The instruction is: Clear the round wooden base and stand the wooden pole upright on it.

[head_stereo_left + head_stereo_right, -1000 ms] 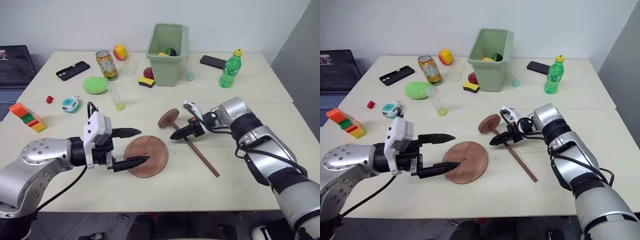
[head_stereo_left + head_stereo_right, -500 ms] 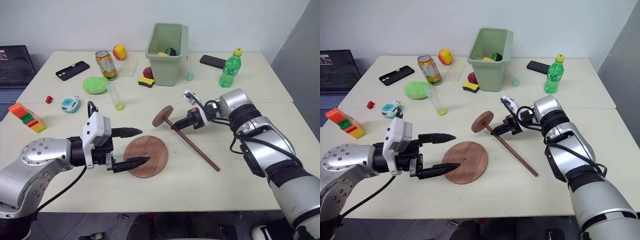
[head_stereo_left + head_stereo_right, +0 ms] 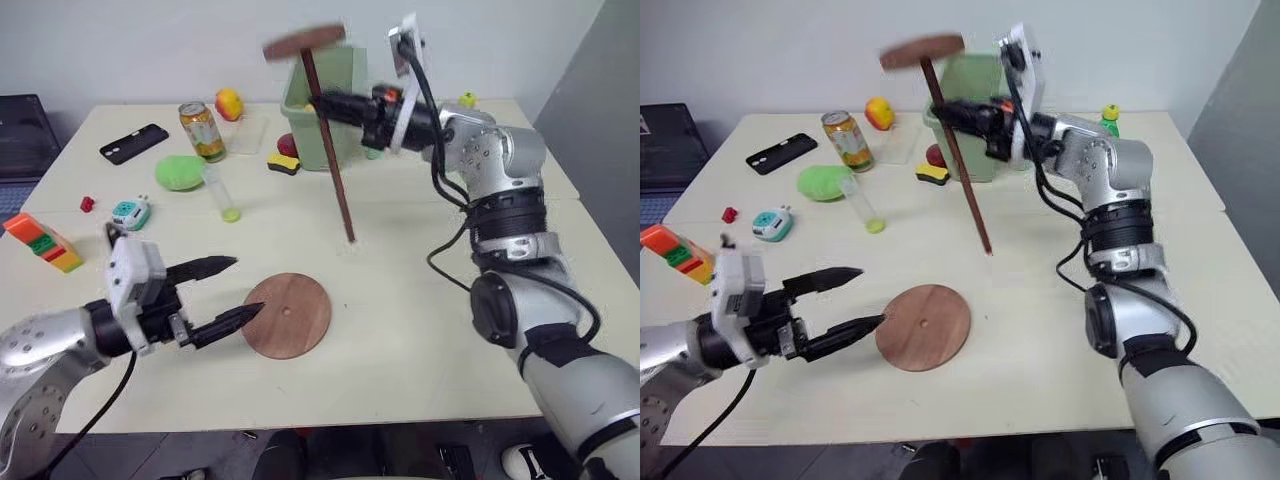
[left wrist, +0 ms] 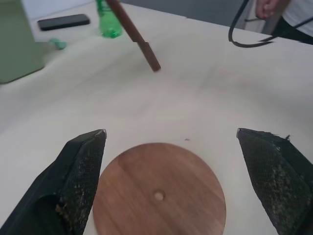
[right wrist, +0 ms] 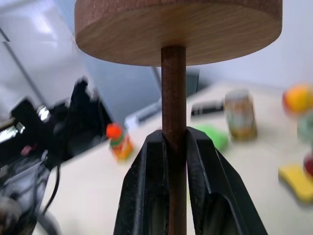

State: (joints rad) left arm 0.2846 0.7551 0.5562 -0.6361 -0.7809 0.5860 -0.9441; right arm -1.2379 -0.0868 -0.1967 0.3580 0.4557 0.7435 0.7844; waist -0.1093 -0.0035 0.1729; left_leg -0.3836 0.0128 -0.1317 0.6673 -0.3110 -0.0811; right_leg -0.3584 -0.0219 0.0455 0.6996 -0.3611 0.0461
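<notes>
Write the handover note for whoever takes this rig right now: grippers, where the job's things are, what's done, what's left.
Right gripper: shut on the wooden pole, held in the air, near upright, small disc end up, bare tip just above the table.
Left gripper: open, empty, beside the round wooden base.
Done: base is clear; pole is lifted.
Left: carry the pole over the base's centre hole and stand it upright there, probably bare tip down, then release.

Motion-blurred disc end of the wooden pole (image 3: 305, 42), upper frame edge.
</notes>
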